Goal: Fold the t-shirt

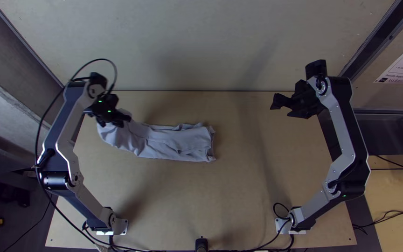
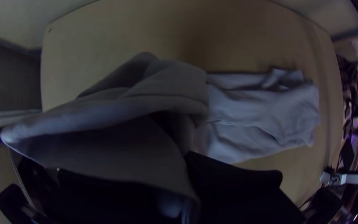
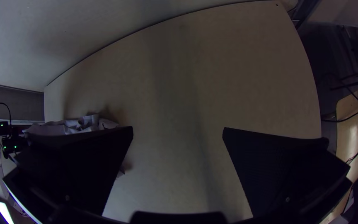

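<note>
On the left half of the table (image 1: 187,200), the light grey shirt (image 1: 173,142) lies folded into a long, wrinkled band running left to right. Its right end rests on the wood, its far edge rumpled. Your left gripper (image 1: 114,121) is at the band's left end, near the table's far left corner, clamped on the shirt. In the left wrist view, you see that end raised in a loose, draped fold, with cloth passing between the black fingers (image 2: 237,178). Your right gripper (image 1: 281,108) is over the table's far right, well apart from the shirt, its fingers (image 3: 270,166) spread wide, holding nothing.
</note>
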Motion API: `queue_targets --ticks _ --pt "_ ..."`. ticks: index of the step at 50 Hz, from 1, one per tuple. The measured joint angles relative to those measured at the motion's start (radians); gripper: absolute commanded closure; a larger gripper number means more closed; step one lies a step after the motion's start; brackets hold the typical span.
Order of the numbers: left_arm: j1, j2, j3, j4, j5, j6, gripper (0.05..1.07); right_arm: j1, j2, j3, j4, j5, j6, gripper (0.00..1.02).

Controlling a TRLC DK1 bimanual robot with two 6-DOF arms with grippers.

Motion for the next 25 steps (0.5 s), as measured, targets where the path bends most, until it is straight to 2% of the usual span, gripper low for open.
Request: queue_targets --ticks 13,25 --pt "-0.267 0.023 0.063 -0.026 -0.032 -0.111 1.05 -0.025 -0.013 -0.037 0.006 0.0 -0.003 0.03" --pt "-0.425 0.148 0.152 -0.029 -0.061 -0.211 1.04 -0.038 -0.024 -0.046 0.012 0.0 -0.003 0.03"
